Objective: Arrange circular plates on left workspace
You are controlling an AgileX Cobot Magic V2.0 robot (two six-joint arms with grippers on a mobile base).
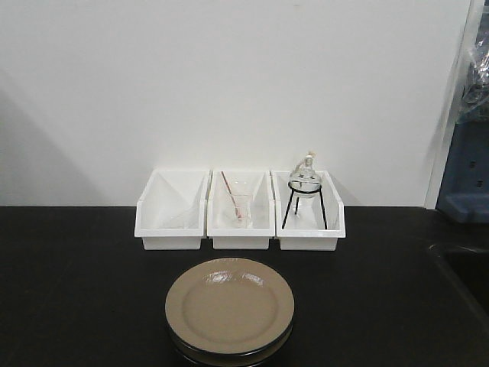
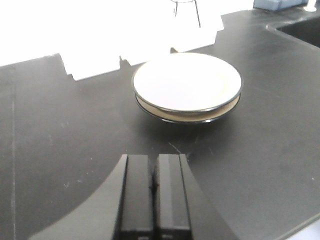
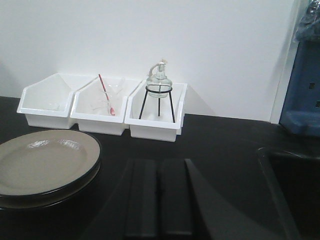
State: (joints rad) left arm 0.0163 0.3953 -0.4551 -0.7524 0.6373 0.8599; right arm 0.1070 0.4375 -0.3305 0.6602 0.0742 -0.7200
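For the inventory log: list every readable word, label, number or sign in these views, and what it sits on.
None can be read.
The three white rectangular plastic bins show no labels.
The stacked tan round glossy plates are unmarked.
The clear glass flask on the black wire tripod shows no markings.
The blue object at the right edge shows no lettering.

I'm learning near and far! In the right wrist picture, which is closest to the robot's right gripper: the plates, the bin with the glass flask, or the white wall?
1. Plates, just left of the right gripper.
2. Flask bin, straight ahead.
3. White wall, behind everything.
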